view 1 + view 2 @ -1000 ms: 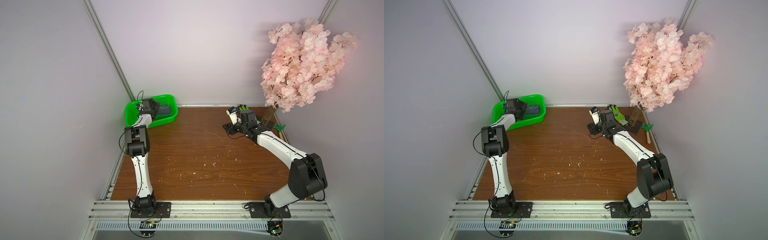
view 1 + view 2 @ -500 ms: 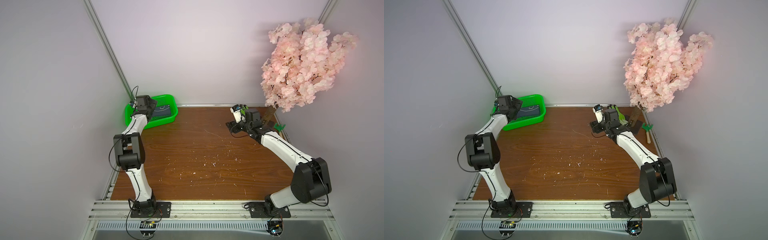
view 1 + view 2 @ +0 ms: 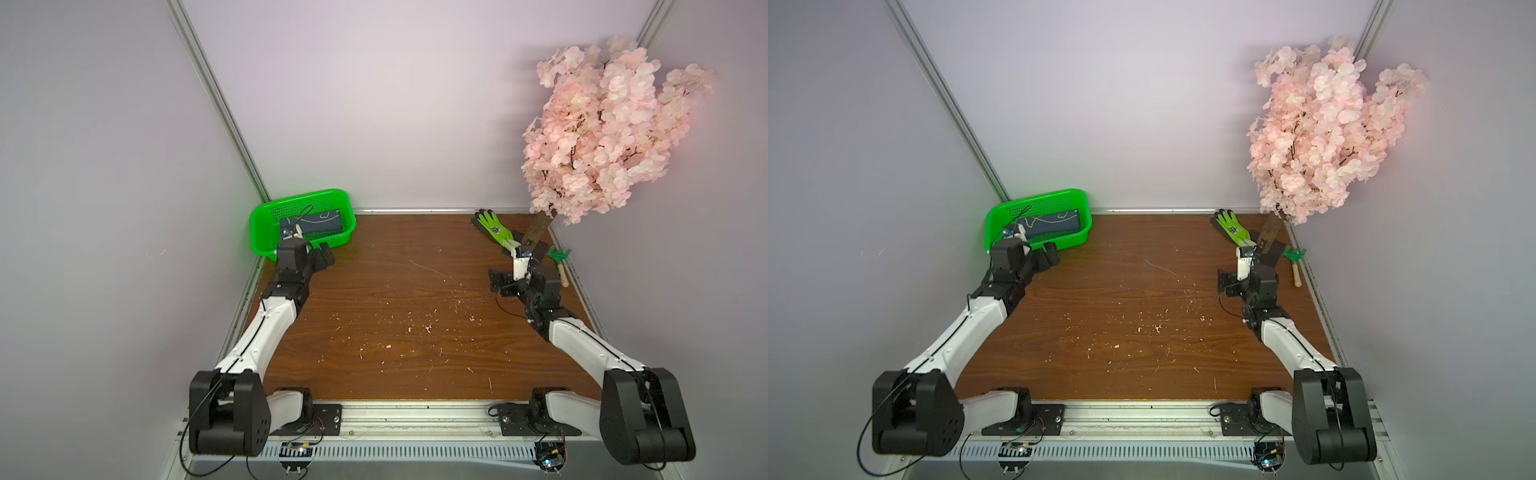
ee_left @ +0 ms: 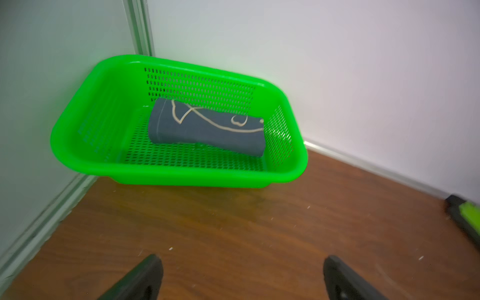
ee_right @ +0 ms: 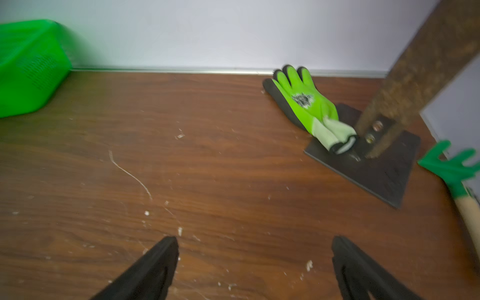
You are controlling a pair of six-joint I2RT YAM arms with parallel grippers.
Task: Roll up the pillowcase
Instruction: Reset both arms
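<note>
The pillowcase is a rolled dark-blue bundle with white stitched outlines. It lies inside the green basket at the table's back left corner, and both top views show it there. My left gripper hovers open over bare wood just in front of the basket, holding nothing; in a top view it sits near the basket's front wall. My right gripper is open and empty over the right side of the table, pointing toward the back wall.
A green-and-black glove lies at the back right, its cuff resting on the dark base plate of the pink blossom tree. A small green rake lies by the right wall. White crumbs dot the wooden table.
My left arm has drawn back from over the basket to the wood in front of it. My right gripper has opened wider and pulled back from the glove, which now lies by the tree base.
</note>
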